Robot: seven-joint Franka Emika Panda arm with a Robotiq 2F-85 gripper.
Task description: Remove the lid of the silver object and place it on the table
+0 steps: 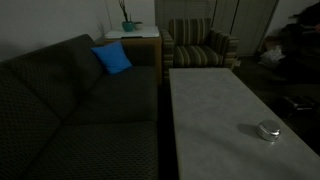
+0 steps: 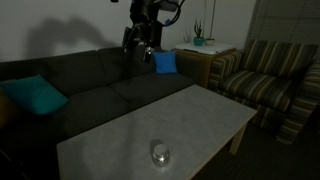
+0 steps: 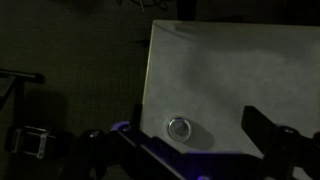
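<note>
Step in hand: the approach. Claw [image 2: 138,44] hangs high over the tabletop, well apart from it. In the wrist view its fingers [image 3: 268,132] are spread wide with nothing between them.

Silver container [image 1: 268,130] sits upright near one end of the tabletop, toward the side away from the sofa. Both exterior views show it standing alone. Lid [image 3: 180,126] looks to be on top and unmoved, but the seam is too small and the light too dim to confirm.

Next move, as I judge it:
- carry the claw across and down until it is centred over the container
- set the fingers either side of the lid rim, not the body below
- close gently and lift straight up
- set the lid down on bare tabletop just beside

Risks: the container is low and likely light, so it may rise with the lid or skid. Polished metal gives little grip.

Surroundings:
- blue cushion [image 1: 112,58] and teal cushion [image 2: 35,95] on the sofa
- wooden side table [image 1: 135,40] with a potted plant [image 1: 129,20]
- striped armchair [image 2: 265,78] beyond the tabletop's far end

None of these lies near the container, and I see nothing blocking the descent
</note>
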